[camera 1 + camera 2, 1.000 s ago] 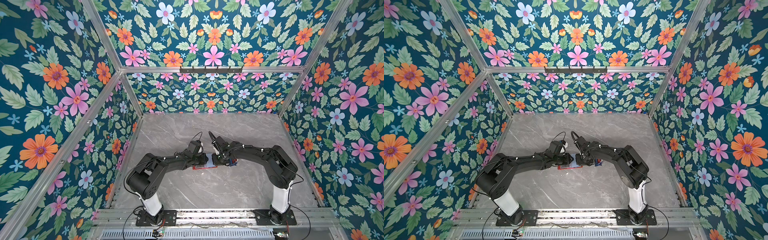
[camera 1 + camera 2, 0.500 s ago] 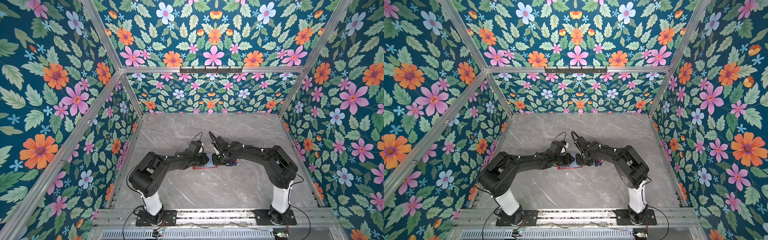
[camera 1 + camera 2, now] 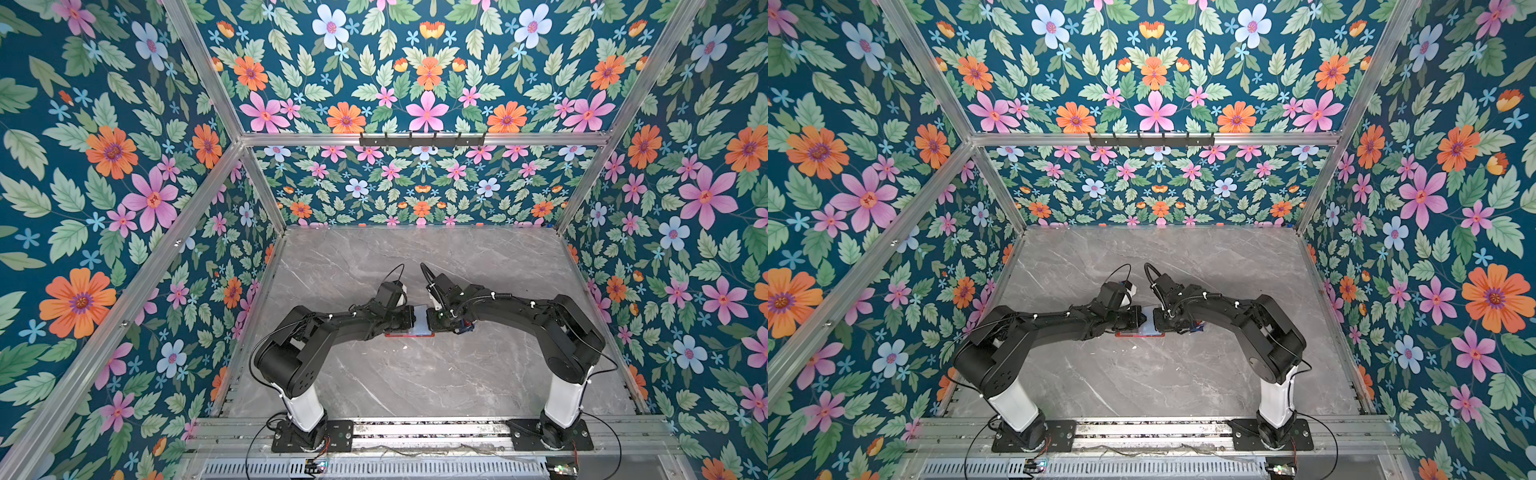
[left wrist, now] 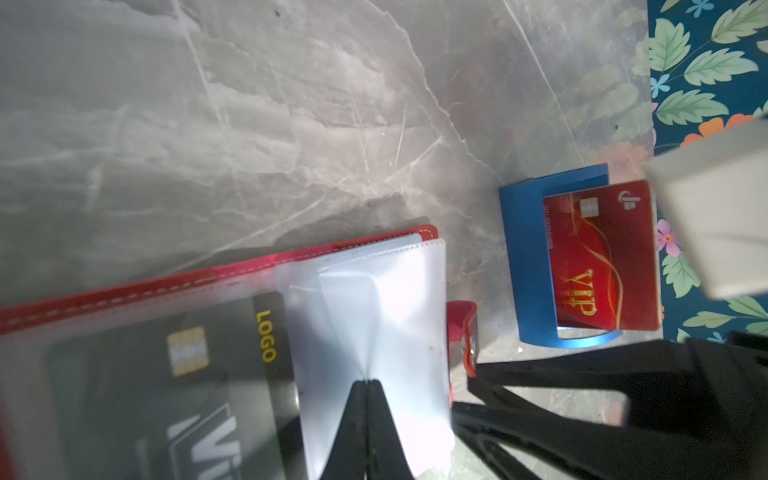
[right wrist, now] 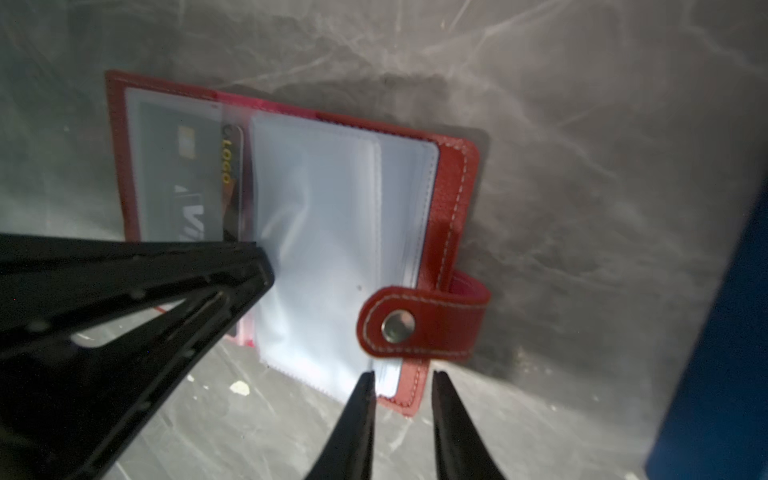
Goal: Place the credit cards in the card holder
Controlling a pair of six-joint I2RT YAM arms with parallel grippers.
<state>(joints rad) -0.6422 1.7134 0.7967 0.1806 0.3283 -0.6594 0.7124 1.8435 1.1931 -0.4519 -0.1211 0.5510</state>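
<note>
The red card holder (image 5: 449, 199) lies open on the marble, its snap tab (image 5: 419, 328) folded over the pale clear sleeves. A dark credit card (image 4: 166, 374) marked LOGO sits inside a sleeve on the holder's other half. My left gripper (image 4: 368, 384) is shut, pinching a clear sleeve (image 4: 374, 299) that wrinkles toward its tips. My right gripper (image 5: 403, 382) is open, with the holder's corner between its fingers. The red credit card (image 4: 602, 257) lies in a small blue tray (image 4: 523, 257) beside the holder. In both top views the arms meet over the holder (image 3: 405, 333) (image 3: 1138, 333).
The blue tray (image 3: 467, 328) stands just behind the right wrist, close to the holder. Floral walls (image 3: 249, 270) enclose the marble floor (image 3: 415, 374) on three sides. The arm bases stand on a rail (image 3: 415, 432) at the front edge.
My left gripper has closed onto the clear sleeve. Its elbow shifted slightly. The right arm and gripper have shifted slightly.
</note>
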